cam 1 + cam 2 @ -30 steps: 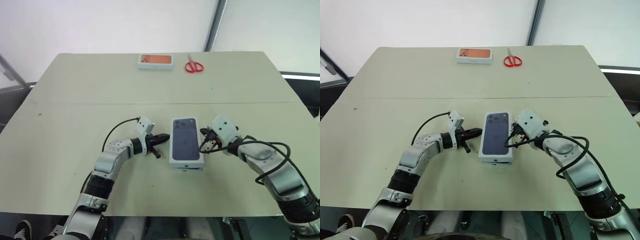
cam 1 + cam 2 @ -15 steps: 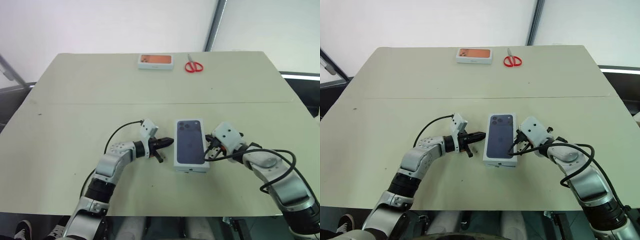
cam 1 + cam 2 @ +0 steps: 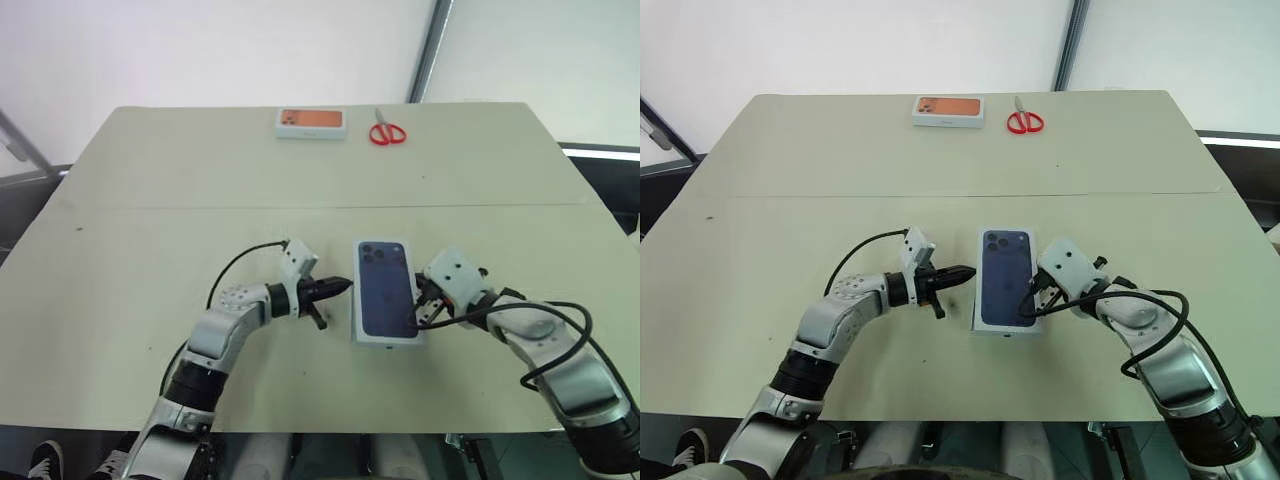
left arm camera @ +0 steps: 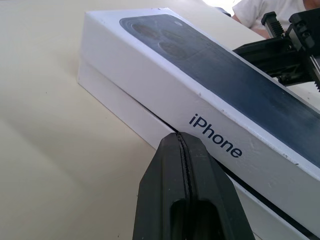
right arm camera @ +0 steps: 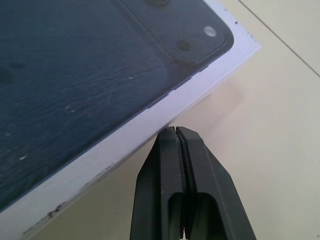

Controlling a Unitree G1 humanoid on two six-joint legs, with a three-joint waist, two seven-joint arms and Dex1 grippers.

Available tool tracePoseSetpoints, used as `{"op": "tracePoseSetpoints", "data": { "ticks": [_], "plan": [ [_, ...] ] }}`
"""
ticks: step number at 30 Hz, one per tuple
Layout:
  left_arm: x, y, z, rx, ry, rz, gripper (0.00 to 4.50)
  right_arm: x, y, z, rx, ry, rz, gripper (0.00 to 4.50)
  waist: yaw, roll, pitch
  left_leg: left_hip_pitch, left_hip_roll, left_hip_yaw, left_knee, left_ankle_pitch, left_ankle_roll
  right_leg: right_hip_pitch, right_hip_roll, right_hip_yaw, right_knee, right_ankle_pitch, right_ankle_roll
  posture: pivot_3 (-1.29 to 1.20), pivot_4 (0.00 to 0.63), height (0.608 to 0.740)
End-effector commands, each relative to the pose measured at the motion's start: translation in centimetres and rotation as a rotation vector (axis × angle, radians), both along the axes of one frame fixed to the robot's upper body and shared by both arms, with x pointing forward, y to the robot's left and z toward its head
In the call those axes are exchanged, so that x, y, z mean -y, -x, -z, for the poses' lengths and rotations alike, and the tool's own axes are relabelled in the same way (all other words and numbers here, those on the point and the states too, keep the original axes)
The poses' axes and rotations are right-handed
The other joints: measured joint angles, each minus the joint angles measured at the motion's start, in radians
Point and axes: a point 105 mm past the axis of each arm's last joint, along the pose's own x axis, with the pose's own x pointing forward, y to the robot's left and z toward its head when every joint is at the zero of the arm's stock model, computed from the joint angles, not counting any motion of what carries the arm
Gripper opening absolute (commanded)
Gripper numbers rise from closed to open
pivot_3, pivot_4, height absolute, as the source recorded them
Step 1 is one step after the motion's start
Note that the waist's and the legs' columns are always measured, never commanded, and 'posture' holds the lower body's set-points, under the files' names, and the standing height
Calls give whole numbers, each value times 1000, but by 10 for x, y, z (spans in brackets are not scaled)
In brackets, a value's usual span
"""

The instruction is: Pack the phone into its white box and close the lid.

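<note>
lid [image 3: 387, 300]: white, dark blue phone printed on top, "iPhone" on its side; lies flat over the white box.
white box [image 4: 120, 107]: shallow tray under the lid, a seam showing; well apart from the scissors [image 3: 387, 133].

Two phone boxes [image 3: 386, 303] [image 3: 311, 123], one scissors [image 3: 388, 133].

We hold both arms forward and low, forearms angled inward toward each other. Our left gripper [image 3: 338, 287] points toward the right with its two black fingers [image 4: 186, 200] pressed together, holding nothing. Our right gripper [image 3: 417, 312] points toward the left and slightly downward, its fingers [image 5: 182, 195] likewise pressed together on nothing. Black cables loop along both wrists.
</note>
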Motion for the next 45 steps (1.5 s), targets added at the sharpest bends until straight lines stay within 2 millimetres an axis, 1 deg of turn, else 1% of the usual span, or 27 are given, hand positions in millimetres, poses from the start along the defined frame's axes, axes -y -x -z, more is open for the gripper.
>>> {"op": "tracePoseSetpoints", "data": {
  "ticks": [1,6,11,16,19,23,27,29,32,36,39,42,43,45],
  "plan": [
    [8,5,-9,17,33,32,0,-16,6,-11,50,-7,-74,37,0,0,0,0,0,0,0,0,0,0,0,0,0,0,0,0,150,740],
    [3,-2,-8,15,31,-7,0,-21,4,-16,55,-20,-83,37,0,0,0,0,0,0,0,0,0,0,0,0,0,0,0,0,150,740],
    [2,-6,-6,0,35,-35,0,-19,0,-16,49,-18,-64,37,-1,0,0,0,0,0,0,0,0,0,0,0,0,0,0,0,150,740],
    [5,-11,-11,3,58,-55,0,-20,-2,-19,55,-12,-64,37,-1,0,0,0,0,0,0,0,0,0,0,0,0,0,0,0,150,740],
    [6,-15,-17,10,74,-60,0,-16,-4,-20,56,-6,-49,37,-1,0,0,0,0,0,0,0,0,0,0,0,0,0,0,0,150,740],
    [2,-15,-15,10,60,-66,0,-14,-3,-16,46,10,-42,37,-1,0,0,0,0,0,0,0,0,0,0,0,0,0,0,0,150,740],
    [-4,-16,-13,-4,59,-88,0,-10,-6,-19,50,9,-11,37,-1,0,0,0,0,0,0,0,0,0,0,0,0,0,0,0,150,740],
    [-7,-16,-11,-2,49,-93,0,-9,-7,-16,44,9,-6,37,-1,0,0,0,0,0,0,0,0,0,0,0,0,0,0,0,150,740],
    [-10,-16,-8,-13,47,-100,0,-3,-8,-12,40,35,26,37,-1,0,0,0,0,0,0,0,0,0,0,0,0,0,0,0,150,740],
    [-19,-18,-7,-12,37,-123,0,5,-14,-13,50,53,71,37,-1,0,0,0,0,0,0,0,0,0,0,0,0,0,0,0,150,740],
    [-23,-10,-9,-53,55,-78,0,4,-15,-14,53,52,72,37,-3,0,0,0,0,0,0,0,0,0,0,0,0,0,0,0,150,740],
    [-19,5,-24,-107,159,10,0,4,-13,-13,47,57,64,37,-4,0,0,0,0,0,0,0,0,-1,0,0,0,0,0,0,150,740],
    [-16,11,-28,-100,173,44,0,5,-12,-12,44,65,61,37,-4,0,0,0,0,0,0,0,0,-1,0,0,0,0,0,0,150,740],
    [-9,20,-27,-112,172,92,0,7,-11,-10,25,69,59,37,-1,0,0,0,0,0,0,0,0,0,0,0,0,0,0,0,150,740]
  ]
}}
